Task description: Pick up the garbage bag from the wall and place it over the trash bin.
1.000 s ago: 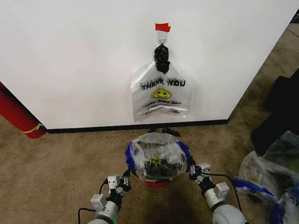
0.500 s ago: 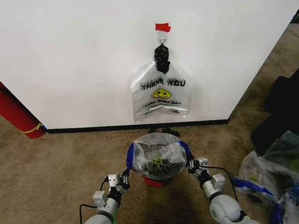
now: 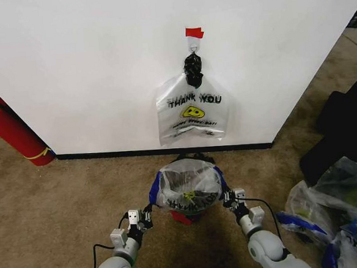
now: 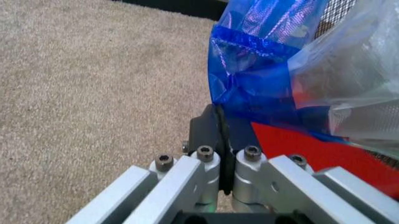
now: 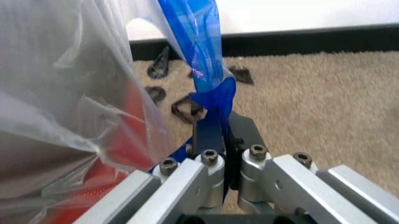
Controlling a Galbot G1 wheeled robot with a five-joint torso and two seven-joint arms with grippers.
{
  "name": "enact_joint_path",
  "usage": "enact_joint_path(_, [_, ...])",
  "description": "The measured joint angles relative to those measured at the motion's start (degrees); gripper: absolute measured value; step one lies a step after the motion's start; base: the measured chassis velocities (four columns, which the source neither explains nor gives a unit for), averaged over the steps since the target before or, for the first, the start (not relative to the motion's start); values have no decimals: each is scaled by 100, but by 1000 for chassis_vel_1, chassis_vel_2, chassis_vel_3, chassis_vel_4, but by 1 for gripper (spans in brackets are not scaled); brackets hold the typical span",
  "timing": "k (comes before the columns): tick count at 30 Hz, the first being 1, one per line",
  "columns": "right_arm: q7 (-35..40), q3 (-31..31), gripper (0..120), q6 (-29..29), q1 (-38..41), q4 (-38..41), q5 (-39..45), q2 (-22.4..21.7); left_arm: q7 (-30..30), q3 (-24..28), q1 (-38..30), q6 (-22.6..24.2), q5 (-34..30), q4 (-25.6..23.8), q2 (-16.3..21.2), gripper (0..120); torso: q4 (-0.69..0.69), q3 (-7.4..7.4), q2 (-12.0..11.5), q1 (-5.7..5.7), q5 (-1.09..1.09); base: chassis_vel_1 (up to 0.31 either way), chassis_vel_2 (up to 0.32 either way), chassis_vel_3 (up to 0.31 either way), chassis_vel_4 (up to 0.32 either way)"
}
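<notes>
Stretching garbage bag (image 3: pixel 188 185) over trash bin (image 3: pixel 183 217), we keep left end effector (image 3: pixel 147 217) and right end effector (image 3: pixel 227 198) each pinching blue handle. Risk: thin film tears, or handle slips from pads under uneven pull.

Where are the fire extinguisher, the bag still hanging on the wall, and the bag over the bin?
fire extinguisher (image 3: pixel 12 134), head view, red body
hanging bag (image 3: pixel 192 116), head view, printed front
garbage bag (image 3: pixel 187 183), head view, stretched top

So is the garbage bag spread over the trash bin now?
Yes: the garbage bag drapes over the trash bin; both grippers grip its blue handles.
</notes>
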Motion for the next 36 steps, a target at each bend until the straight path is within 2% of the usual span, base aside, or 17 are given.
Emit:
enact_joint_path(4, [12, 29, 0, 3, -13, -29, -37, 33, -3, -27, 14, 10, 9, -36, 1, 0, 1, 0, 0, 0, 1, 0, 0, 0, 0])
enact_joint_path(8, [10, 136, 0, 94, -117, 162, -99, -4, -35, -170, 181, 57, -11, -397, 58, 1, 1, 0, 0, 0, 1, 0, 0, 0, 0])
enact_joint_path(10, [-5, 229, 0, 171, -230, 314, -200, -52, -48, -286, 330, 79, 0, -610, 115, 12, 0, 0, 0, 0, -1, 0, 0, 0, 0])
enact_joint_path(11, [-5, 229, 0, 171, -230, 314, -200, -52, -48, -286, 330, 79, 0, -610, 115, 12, 0, 0, 0, 0, -1, 0, 0, 0, 0])
enact_joint_path(15, [-104, 472, 1, 435, -574, 592, -497, -143, -67, -490, 589, 80, 77, -981, 203, 26, -1, 0, 0, 0, -2, 0, 0, 0, 0])
enact_joint_path(17, [-150, 578, 6, 690, -755, 700, -643, -179, -98, -596, 756, 60, 117, -1175, 227, 36, -2, 0, 0, 0, 1, 0, 0, 0, 0])
enact_joint_path(19, [-182, 627, 10, 812, -824, 747, -704, -190, -107, -636, 856, 50, 133, -1281, 231, 37, 0, 0, 0, 0, 2, 0, 0, 0, 0])
enact_joint_path(21, [-197, 704, 16, 1012, -918, 811, -787, -199, -137, -705, 1044, 33, 186, -1444, 231, 47, 1, 0, 0, -1, -1, 0, 0, 0, 0])
enact_joint_path(24, [-192, 789, 27, 1270, -1013, 906, -827, -190, -191, -827, 1320, -21, 300, -1653, 237, 58, 0, 0, 0, -1, 1, 0, 0, 0, 0])
enact_joint_path(26, [-193, 857, 37, 1485, -1105, 958, -926, -176, -215, -952, 1561, -52, 349, -1823, 238, 69, 1, 0, 0, -1, -1, 0, 0, 0, 0])
enact_joint_path(27, [-193, 857, 37, 1485, -1105, 958, -926, -176, -215, -952, 1561, -52, 349, -1823, 238, 69, 1, 0, 0, -1, -1, 0, 0, 0, 0])
enact_joint_path(31, [-190, 1023, 55, 2019, -1322, 994, -1132, -129, -333, -1265, 1964, -254, 470, -2139, 209, 87, 2, 0, 0, -1, 1, 0, 0, 0, 0])
enact_joint_path(33, [-188, 1080, 57, 2109, -1385, 1060, -1143, -107, -344, -1333, 2008, -315, 502, -2191, 209, 90, 2, 0, 0, -1, 1, 0, 0, 0, 0])
enact_joint_path(36, [-164, 1366, 70, 2271, -1664, 1447, -1118, -12, -310, -1520, 1954, -393, 505, -2407, 318, 98, 2, 0, 0, -1, 1, 0, 0, 0, 0])
